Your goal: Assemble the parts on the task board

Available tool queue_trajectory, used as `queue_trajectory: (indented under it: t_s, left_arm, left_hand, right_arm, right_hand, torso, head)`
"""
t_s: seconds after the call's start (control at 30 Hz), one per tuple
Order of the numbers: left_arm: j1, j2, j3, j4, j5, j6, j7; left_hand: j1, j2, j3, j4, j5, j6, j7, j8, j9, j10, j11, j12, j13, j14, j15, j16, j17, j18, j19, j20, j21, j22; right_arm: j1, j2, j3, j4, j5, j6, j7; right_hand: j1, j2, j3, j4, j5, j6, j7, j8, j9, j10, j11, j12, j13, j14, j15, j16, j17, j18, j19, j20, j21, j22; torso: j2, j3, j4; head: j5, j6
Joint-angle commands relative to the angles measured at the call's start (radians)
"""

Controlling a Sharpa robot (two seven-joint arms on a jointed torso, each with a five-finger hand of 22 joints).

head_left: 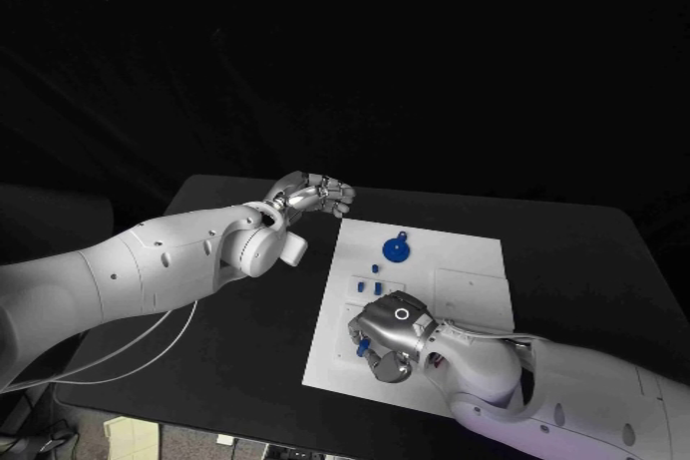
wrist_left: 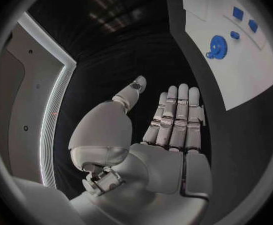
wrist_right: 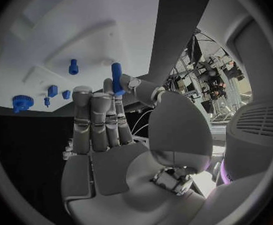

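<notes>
1. Presently, the task board (head_left: 468,290) lies flat in the middle of the black surface (head_left: 575,250).
2. The right hand (head_left: 386,342) rests over the near part of the board. In the right wrist view it pinches a blue peg (wrist_right: 116,78) between thumb and a fingertip, the peg standing roughly upright at the fingertips, well above the board.
3. The left hand (head_left: 311,195) hangs over the bare surface beside the board's far left corner, apart from the board. The left wrist view shows its fingers (wrist_left: 174,117) straight and side by side, thumb set apart, with nothing in its hold.
4. A blue gear (head_left: 394,248) lies on the far part of the board, well apart from the right hand.
5. Several small blue pieces (head_left: 370,279) sit on the board between the gear and the right hand; their seating cannot be told.
</notes>
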Motion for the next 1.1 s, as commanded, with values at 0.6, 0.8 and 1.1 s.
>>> queue_trajectory:
  t_s: [0.6, 0.8, 1.1]
  left_arm:
    - [0.001, 0.001, 0.001, 0.002, 0.006, 0.017, 0.005]
    - [0.001, 0.001, 0.001, 0.002, 0.006, 0.017, 0.004]
    - [0.001, 0.001, 0.001, 0.002, 0.006, 0.017, 0.003]
  left_hand:
    - [-0.012, 0.000, -0.004, 0.002, -0.003, -0.007, -0.001, 0.005, -0.002, 0.003, 0.007, -0.004, -0.002, 0.007, 0.002, -0.007, 0.002, 0.020, 0.007, -0.002, -0.007, 0.002]
    - [-0.012, 0.000, -0.004, 0.002, -0.003, -0.007, -0.001, 0.005, -0.002, 0.003, 0.007, -0.004, -0.002, 0.007, 0.003, -0.007, 0.003, 0.020, 0.007, -0.002, -0.007, 0.002]
    - [-0.013, -0.001, -0.004, 0.002, -0.003, -0.008, -0.001, 0.005, -0.003, 0.003, 0.007, -0.004, -0.003, 0.007, 0.003, -0.008, 0.003, 0.020, 0.006, -0.002, -0.007, 0.002]
  right_arm:
    - [0.002, 0.002, 0.000, 0.003, -0.093, 0.043, -0.082]
    - [0.002, 0.008, 0.000, -0.005, -0.093, 0.053, -0.083]
    - [0.004, 0.012, 0.000, -0.015, -0.074, 0.078, -0.071]
  right_hand:
    - [0.001, -0.021, 0.014, 0.004, 0.006, 0.012, -0.003, 0.004, 0.007, 0.015, -0.003, 0.006, 0.003, 0.001, -0.011, 0.008, 0.002, 0.083, 0.002, -0.005, 0.008, 0.018]
    - [0.000, -0.020, 0.015, 0.005, 0.006, 0.013, -0.004, 0.003, 0.007, 0.015, -0.003, 0.005, 0.003, 0.001, -0.011, 0.008, 0.002, 0.083, 0.002, -0.005, 0.008, 0.018]
    - [-0.002, -0.019, 0.016, 0.006, 0.006, 0.012, -0.003, 0.002, 0.007, 0.015, -0.003, 0.004, 0.003, 0.001, -0.011, 0.008, 0.002, 0.083, 0.001, -0.005, 0.008, 0.018]
  torso:
    - [0.000, -0.0002, 0.0001]
    - [0.000, -0.0001, 0.0000]
    - [0.000, -0.0002, 0.0003]
  head:
    - [0.005, -0.003]
    - [0.005, -0.003]
    - [0.006, -0.006]
